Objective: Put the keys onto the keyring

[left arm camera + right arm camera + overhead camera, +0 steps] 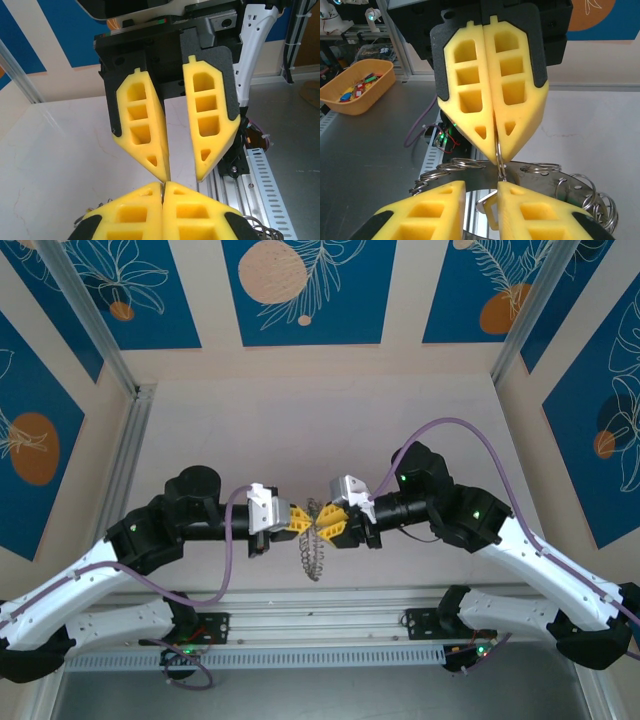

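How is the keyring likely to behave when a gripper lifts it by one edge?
Probably stiff: the keyring hangs as a round metal band from the left gripper, which pinches one thin loop. Likely to swing or slip, since only bare wire sits between the smooth yellow fingers. Probably heavyish for its size: many linked metal rings.

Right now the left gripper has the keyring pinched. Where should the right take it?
Probably the hanging rim of the keyring just under the shut left gripper. Come in from the right with the open right gripper astride it, since the loop hangs edge-on there.
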